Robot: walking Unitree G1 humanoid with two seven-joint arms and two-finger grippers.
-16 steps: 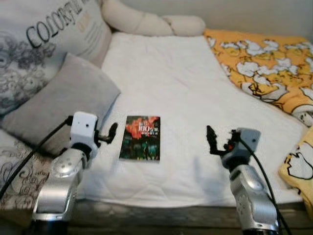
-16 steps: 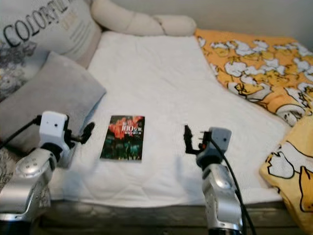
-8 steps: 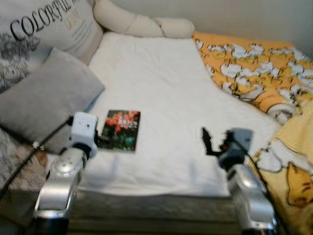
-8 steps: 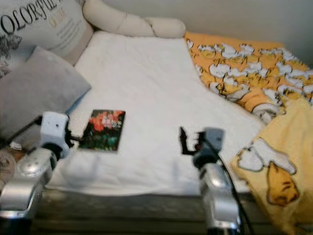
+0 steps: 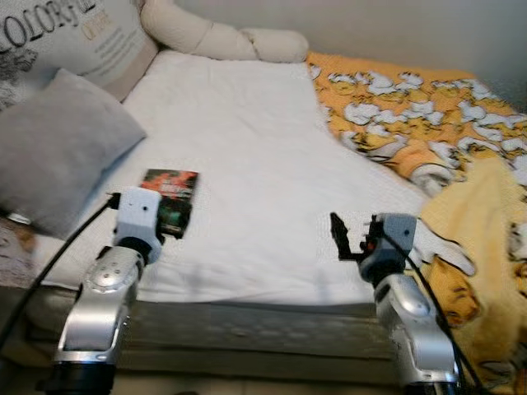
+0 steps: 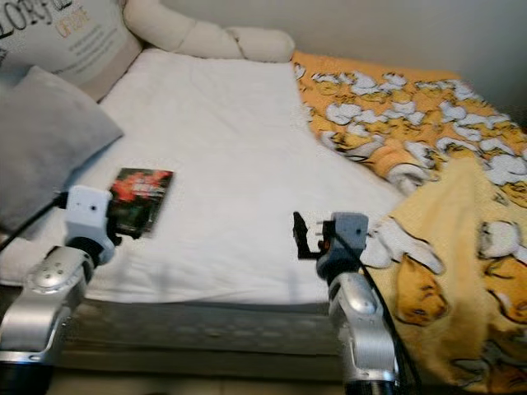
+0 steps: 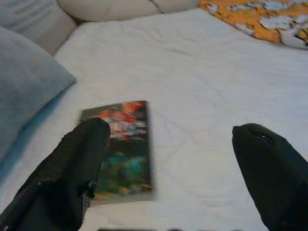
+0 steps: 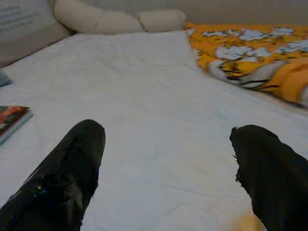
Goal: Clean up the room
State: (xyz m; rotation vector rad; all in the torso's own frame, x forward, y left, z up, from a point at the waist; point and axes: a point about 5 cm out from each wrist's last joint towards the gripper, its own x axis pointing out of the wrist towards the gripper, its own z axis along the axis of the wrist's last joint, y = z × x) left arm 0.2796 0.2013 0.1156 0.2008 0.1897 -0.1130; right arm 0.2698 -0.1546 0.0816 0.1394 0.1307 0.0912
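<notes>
While above bed point(image 5: 247, 148), both hands spread.

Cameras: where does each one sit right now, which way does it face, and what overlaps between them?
Left eye and right eye views: on the head, looking forward and down at the bed; both silver arms show, left gripper by the book, right gripper over the sheet.
Left wrist view: on the left wrist, looking along its open fingers at the book and grey pillow.
Right wrist view: on the right wrist, looking along its open fingers across the sheet to the orange blanket.
Shared: every view catches the book, the sheet and the blanket.
</notes>
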